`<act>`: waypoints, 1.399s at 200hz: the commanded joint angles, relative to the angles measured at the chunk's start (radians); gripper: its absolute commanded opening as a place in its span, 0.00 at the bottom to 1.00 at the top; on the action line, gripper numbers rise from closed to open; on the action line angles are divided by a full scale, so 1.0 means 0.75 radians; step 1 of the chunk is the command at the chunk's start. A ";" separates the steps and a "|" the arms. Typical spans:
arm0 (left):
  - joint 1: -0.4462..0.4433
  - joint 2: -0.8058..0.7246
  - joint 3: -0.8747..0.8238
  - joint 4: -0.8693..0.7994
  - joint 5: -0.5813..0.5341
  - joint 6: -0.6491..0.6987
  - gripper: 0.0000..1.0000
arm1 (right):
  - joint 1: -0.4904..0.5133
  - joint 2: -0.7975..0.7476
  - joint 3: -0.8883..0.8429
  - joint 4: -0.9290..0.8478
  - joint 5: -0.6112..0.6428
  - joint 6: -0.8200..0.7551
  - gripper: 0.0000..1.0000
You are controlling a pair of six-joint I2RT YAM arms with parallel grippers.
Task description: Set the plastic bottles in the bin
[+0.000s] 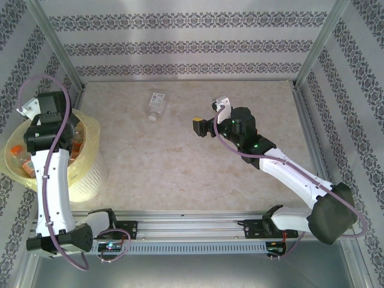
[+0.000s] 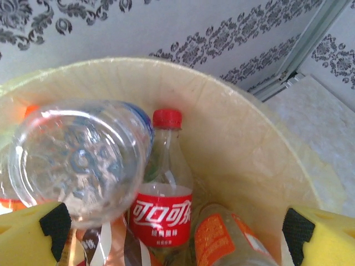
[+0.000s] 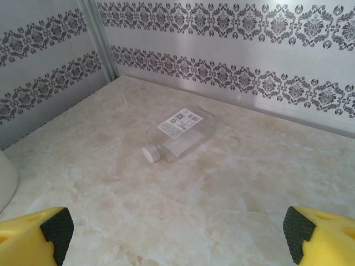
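While the left hand [image 2: 177, 235] hangs wide open, empty, over the bin [image 2: 238, 144] of bottles [image 2: 163, 213], the right hand [image 3: 177, 230], also wide and empty, faces a white-capped bottle [image 3: 175, 133] lying ahead on the desk [image 3: 233, 210]. Likely light, slick, crushable; pinch across mid-body.

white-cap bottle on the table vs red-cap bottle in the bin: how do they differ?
The white-cap bottle lies on its side on the table; the red-cap bottle sits cap-up inside the bin. The white-cap bottle has a white label, the red-cap bottle a red one. Both are clear plastic with caps on.
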 commanded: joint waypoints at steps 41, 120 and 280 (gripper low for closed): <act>0.206 0.064 -0.078 0.142 0.391 0.032 1.00 | 0.019 -0.026 0.012 0.008 0.040 0.004 0.98; 0.178 0.167 -0.087 0.177 0.486 0.018 1.00 | 0.019 -0.025 0.019 0.002 0.047 0.031 0.98; 0.090 0.140 0.187 0.143 0.621 0.020 1.00 | 0.019 -0.059 -0.020 0.002 0.115 -0.002 0.98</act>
